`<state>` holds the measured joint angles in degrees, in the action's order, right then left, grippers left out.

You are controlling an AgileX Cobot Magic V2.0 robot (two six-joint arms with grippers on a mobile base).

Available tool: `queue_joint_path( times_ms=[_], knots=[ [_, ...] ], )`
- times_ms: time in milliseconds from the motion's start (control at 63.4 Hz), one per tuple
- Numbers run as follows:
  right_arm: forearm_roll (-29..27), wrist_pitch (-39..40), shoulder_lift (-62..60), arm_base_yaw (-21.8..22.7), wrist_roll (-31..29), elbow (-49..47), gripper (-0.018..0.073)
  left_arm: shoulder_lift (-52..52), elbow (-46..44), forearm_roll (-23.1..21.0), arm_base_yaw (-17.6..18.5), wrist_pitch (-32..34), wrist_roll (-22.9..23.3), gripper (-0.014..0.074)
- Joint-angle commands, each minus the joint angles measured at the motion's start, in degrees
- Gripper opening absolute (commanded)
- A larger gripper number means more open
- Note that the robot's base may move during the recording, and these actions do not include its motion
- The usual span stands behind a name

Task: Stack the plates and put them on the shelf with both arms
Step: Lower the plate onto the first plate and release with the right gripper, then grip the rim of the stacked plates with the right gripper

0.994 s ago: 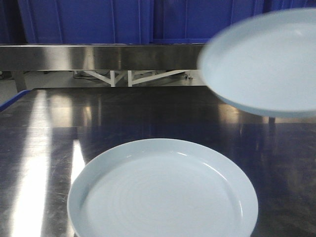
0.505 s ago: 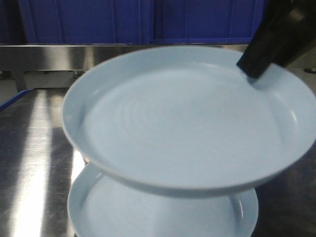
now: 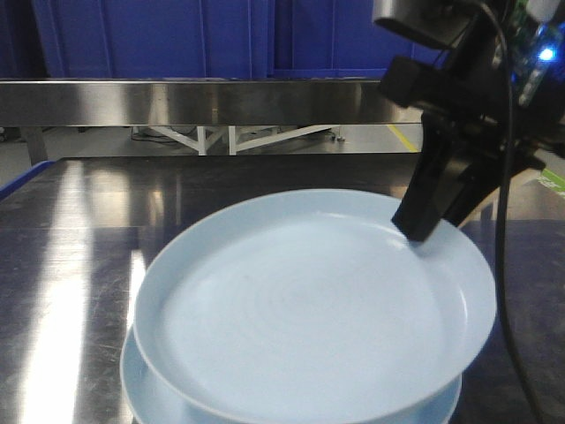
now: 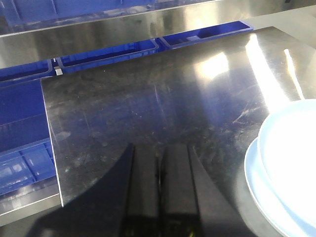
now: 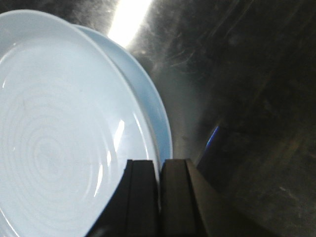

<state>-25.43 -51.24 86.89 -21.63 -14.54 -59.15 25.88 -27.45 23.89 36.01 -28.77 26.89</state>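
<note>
Two pale bluish-white plates are in the front view, one over the other. The lower plate [image 3: 131, 384] lies on the dark steel tabletop [image 3: 88, 203]. The upper plate [image 3: 309, 309] hangs tilted just over it, offset a little right. My right gripper [image 3: 419, 231] is shut on the upper plate's far right rim; the right wrist view shows its fingers [image 5: 143, 197] pinching that rim of the upper plate [image 5: 59, 138] above the lower plate [image 5: 157, 111]. My left gripper [image 4: 159, 148] is shut on nothing over bare tabletop, left of both plates [image 4: 291, 163]. The shelf [image 3: 194, 102] runs across the back.
Big blue crates [image 3: 177, 35] stand behind the shelf. Blue trays [image 4: 108, 52] lie along the table's far edge in the left wrist view, with more blue bins [image 4: 22, 143] beyond its left edge. The right arm's cable [image 3: 505, 177] hangs beside the plates.
The upper plate has swung in from the upper right and come down over the lower plate. The right arm has followed it into view.
</note>
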Motion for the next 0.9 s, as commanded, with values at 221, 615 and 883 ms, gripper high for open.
queue_joint_path(
  times_ms=[221,615,883],
  knots=[
    [-2.19,0.71,-0.36,-0.13,-0.79,-1.24,0.0121,0.15,-1.70,0.76,0.38,3.89,0.48,0.0085],
    [-2.19,1.82,-3.71,-0.05,-0.79,-1.24,0.0488,0.15,-1.70,0.76,0.38,3.89,0.48,0.0085],
    [-1.82,-2.78,-9.02,-0.02,-0.08,-1.02,0.0488,0.15,-1.70,0.76,0.38,3.89,0.48,0.0085]
  ],
)
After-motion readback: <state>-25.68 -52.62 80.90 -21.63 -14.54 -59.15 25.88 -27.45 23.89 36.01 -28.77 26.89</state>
